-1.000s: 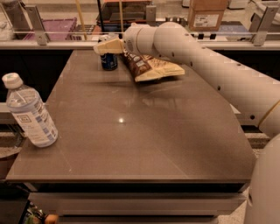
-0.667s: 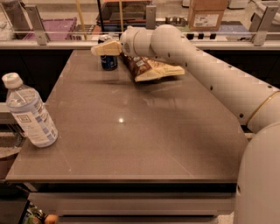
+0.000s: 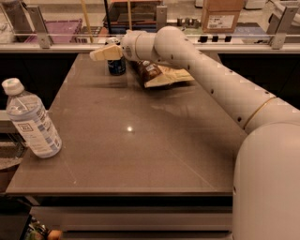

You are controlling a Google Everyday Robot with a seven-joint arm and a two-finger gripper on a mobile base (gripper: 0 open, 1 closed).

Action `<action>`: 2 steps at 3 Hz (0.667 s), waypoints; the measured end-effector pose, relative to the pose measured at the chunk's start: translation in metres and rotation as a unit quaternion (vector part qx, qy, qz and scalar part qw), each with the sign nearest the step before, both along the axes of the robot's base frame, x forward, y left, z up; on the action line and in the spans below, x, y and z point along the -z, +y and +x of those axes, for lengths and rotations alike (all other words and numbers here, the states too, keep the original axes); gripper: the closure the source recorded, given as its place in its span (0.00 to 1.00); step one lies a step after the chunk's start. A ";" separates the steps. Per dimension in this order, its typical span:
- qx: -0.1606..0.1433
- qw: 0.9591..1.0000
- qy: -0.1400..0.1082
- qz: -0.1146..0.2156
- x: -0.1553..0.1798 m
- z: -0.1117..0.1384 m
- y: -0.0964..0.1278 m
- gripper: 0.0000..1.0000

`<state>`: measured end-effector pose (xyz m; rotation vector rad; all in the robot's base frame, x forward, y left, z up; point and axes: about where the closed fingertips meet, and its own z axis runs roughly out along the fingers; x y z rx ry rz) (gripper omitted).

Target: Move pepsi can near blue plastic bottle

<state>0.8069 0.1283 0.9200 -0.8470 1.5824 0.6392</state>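
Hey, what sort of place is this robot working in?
Probably a lab or office workroom: a plain brown table holding a pepsi can, snack bag and blue plastic bottle, with a cardboard box and purple bin behind. The tool is by the can's top.

No text, brand or number can be read. The label on the blue plastic bottle [image 3: 32,123] shows only a dark block of print too small to make out, as does the white sticker on the cardboard box [image 3: 221,14]. The gripper [image 3: 102,53] sits at the top of the pepsi can [image 3: 116,67], whose markings cannot be made out.
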 end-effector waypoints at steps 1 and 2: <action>-0.008 1.000 0.003 0.009 0.005 0.001 0.007 0.17; -0.004 1.000 0.004 0.026 0.014 0.003 0.004 0.41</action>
